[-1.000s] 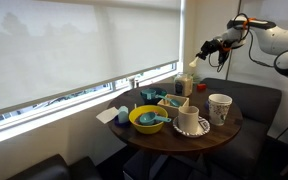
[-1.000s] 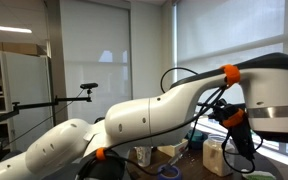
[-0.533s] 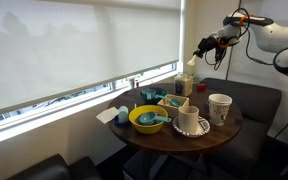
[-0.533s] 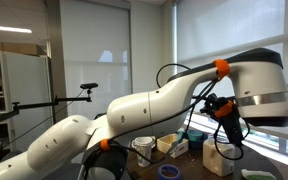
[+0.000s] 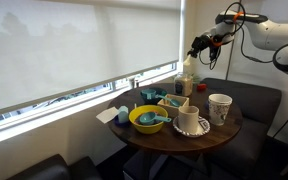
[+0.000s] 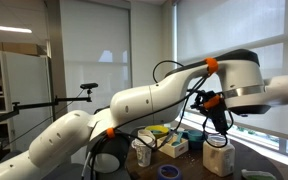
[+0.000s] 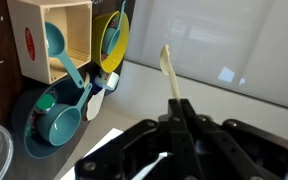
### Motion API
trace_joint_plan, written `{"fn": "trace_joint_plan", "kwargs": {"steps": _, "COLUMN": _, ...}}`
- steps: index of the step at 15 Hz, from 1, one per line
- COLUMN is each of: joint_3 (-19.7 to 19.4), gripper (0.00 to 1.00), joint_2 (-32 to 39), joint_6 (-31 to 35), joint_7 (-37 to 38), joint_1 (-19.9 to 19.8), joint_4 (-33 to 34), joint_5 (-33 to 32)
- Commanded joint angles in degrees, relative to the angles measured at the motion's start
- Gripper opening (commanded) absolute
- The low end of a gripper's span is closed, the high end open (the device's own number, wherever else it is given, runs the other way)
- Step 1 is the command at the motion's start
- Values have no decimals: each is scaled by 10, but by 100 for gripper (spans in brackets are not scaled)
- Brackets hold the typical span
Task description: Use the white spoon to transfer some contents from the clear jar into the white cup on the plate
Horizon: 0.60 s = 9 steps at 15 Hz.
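Hovering high over the far side of the round dark table [image 5: 224, 135], my gripper [image 5: 197, 45] has the slim white long-handled spoon [image 7: 168, 68] clamped between fingers [image 7: 187, 118] that are fully shut on it, no gap showing, the free end poking out beyond my tips. I judge the step in hand to be the descent to the small clear jar of pale beige contents [image 5: 186, 86], which stands below me by the window, well apart from my tips. To do it well I should come down straight over the jar's mouth, line the spoon up with the opening before it enters, and go slowly so the shaft does not knock the rim and tip the jar. I can tell from here that the scoop end of the spoon leads. The low plain white cup [image 5: 189, 121] waits on its small round white plate [image 5: 204, 133] at the near side, just right of the yellow bowl [image 5: 144, 120], so a loaded spoon must travel level.
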Motion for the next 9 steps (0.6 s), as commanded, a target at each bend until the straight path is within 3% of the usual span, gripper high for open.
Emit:
{"fn": "trace_joint_plan", "kwargs": {"steps": 1, "joint_3": 0, "gripper": 5, "joint_2": -3, "joint_6": 1, "joint_7": 0, "joint_1": -1, "joint_4": -6, "joint_5": 0}}
{"fn": "trace_joint_plan", "kwargs": {"steps": 9, "joint_3": 0, "gripper": 5, "joint_2": -6, "joint_6": 1, "joint_7": 0, "joint_1": -3, "joint_4": -10, "joint_5": 0}}
